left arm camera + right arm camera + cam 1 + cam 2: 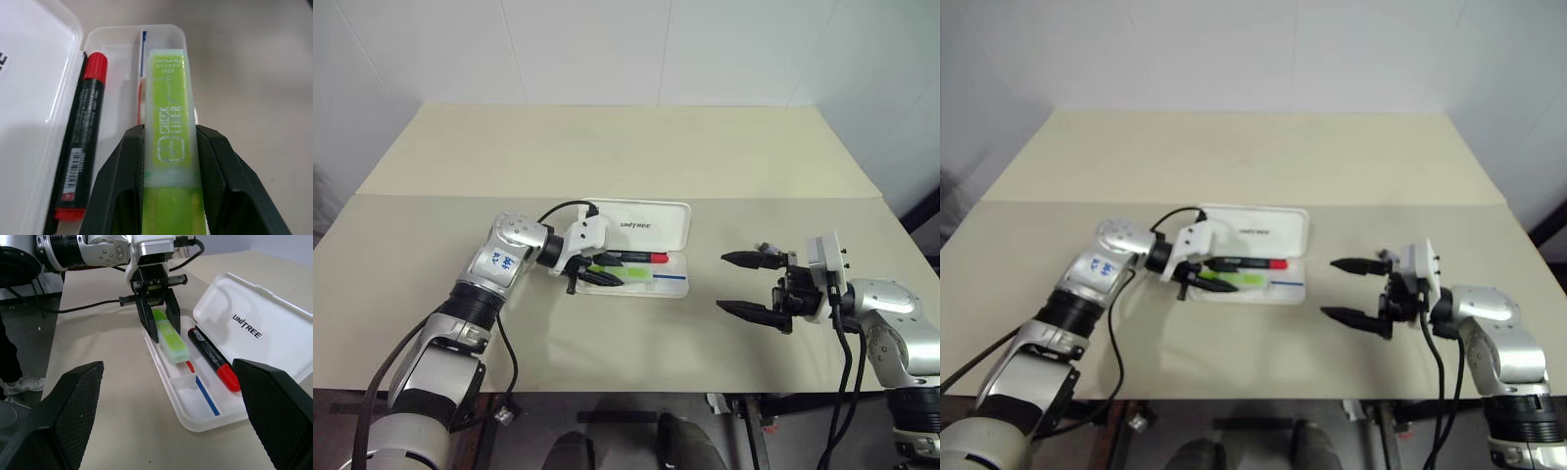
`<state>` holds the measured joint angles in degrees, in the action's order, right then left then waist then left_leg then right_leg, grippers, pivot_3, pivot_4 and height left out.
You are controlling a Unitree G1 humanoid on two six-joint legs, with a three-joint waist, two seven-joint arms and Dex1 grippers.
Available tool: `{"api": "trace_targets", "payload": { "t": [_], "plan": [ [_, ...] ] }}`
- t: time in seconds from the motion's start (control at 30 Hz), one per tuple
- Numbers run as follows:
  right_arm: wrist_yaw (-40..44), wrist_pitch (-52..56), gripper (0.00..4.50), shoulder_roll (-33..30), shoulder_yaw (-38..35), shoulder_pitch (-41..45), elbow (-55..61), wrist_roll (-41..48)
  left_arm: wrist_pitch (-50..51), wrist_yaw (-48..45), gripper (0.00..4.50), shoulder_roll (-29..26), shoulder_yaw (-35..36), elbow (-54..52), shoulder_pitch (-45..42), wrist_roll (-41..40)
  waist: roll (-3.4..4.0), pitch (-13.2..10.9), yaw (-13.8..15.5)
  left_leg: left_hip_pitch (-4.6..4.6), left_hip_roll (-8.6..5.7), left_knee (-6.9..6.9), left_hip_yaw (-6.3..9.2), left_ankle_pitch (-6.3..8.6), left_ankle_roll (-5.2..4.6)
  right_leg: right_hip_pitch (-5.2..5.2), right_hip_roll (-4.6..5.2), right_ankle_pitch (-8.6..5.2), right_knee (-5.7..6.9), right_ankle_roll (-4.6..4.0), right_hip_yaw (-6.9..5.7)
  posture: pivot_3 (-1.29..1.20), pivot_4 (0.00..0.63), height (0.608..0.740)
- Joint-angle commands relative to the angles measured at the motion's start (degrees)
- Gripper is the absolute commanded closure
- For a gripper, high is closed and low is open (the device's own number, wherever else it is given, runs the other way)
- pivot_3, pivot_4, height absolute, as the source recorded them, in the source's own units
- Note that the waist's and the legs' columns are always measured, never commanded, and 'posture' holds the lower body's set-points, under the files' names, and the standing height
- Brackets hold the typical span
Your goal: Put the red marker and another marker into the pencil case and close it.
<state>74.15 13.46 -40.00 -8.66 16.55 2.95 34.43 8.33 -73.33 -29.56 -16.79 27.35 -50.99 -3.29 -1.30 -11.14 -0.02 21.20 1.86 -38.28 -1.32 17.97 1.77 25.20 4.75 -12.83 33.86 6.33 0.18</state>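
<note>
The white pencil case (pixel 651 226) lies open on the table, its lid folded back flat. The red marker (pixel 632 258), dark-barrelled with a red cap, lies in the tray along the hinge side. My left gripper (pixel 598 273) is shut on the light-green marker (pixel 168 129), holding it low in the tray beside the red marker (pixel 82 142). I cannot tell whether the green one rests on the tray floor. Thin red and blue lines show under its far end. My right gripper (pixel 745 284) hangs open and empty to the right of the case, apart from it.
The beige table (pixel 607 157) runs back to a white wall, with a seam across it just behind the case. Bare tabletop lies between the case and my right gripper. The table's front edge runs close below both arms.
</note>
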Motion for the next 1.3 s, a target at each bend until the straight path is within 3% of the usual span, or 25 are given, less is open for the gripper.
{"api": "trace_targets", "payload": {
  "t": [0.03, 0.3, 0.63, 0.87, 1.07, 1.3],
  "plan": [
    [-0.3, -1.5, 0.0, 0.0, -1.0, -0.4, 2.0, 0.3, -1.5, 0.0, 3.41, 0.2, 0.6, 0.3, -1.4, 0.5, 0.0, 0.0, 0.0, 0.0, 0.0, 0.0, 0.0, 0.0, 0.0, 0.0, 0.0, 0.0, 0.0, 0.0, 0.0, 0.0, 0.15, 0.74],
    [-1.1, -2.5, 0.0, 0.3, -0.9, 0.3, 1.0, -0.4, -1.0, -0.6, 3.41, 0.3, 0.5, -0.2, -1.1, 0.5, 0.0, 0.0, 0.0, 0.0, 0.0, 0.0, 0.0, 0.0, 0.0, 0.0, 0.0, 0.0, 0.01, 0.0, 0.0, 0.0, 0.15, 0.74],
    [-1.8, -4.1, 0.0, 0.6, -0.5, 1.9, -1.0, -1.9, 1.5, -0.4, 0.03, 0.0, 0.5, -2.0, -1.0, 1.2, 0.0, 0.0, 0.0, 0.0, 0.0, -0.01, 0.0, 0.0, 0.0, 0.0, 0.0, 0.0, 0.03, 0.0, 0.0, 0.0, 0.15, 0.74],
    [-5.7, -8.5, 0.0, 1.7, -0.6, 5.6, -6.6, -6.7, 2.2, 0.2, 0.03, -0.6, 2.4, -7.2, 0.1, -0.5, 0.0, 0.0, -0.1, 0.0, 0.0, 0.0, -0.01, 0.0, 0.0, 0.0, 0.0, 0.01, 0.07, 0.01, 0.0, 0.0, 0.15, 0.74],
    [-17.7, -17.7, 0.0, 1.4, -1.3, 14.2, -22.9, -18.0, 3.7, -0.3, 0.03, -1.7, 10.1, -18.0, 5.6, -9.7, 0.01, 0.0, -0.3, -0.03, 0.01, 0.02, -0.12, 0.0, 0.0, 0.03, 0.0, 0.03, 0.1, 0.03, 0.12, 0.0, 0.15, 0.74],
    [-21.3, -16.7, 0.0, -3.1, 4.2, 20.0, -37.2, -28.7, 4.1, -1.7, 0.03, -4.5, 17.1, -24.2, 12.5, -18.4, 0.01, 0.0, -0.3, -0.02, 0.01, 0.06, -0.17, 0.01, -0.01, 0.05, 0.01, 0.03, 0.03, 0.03, 0.16, 0.0, 0.15, 0.74]
  ]
}}
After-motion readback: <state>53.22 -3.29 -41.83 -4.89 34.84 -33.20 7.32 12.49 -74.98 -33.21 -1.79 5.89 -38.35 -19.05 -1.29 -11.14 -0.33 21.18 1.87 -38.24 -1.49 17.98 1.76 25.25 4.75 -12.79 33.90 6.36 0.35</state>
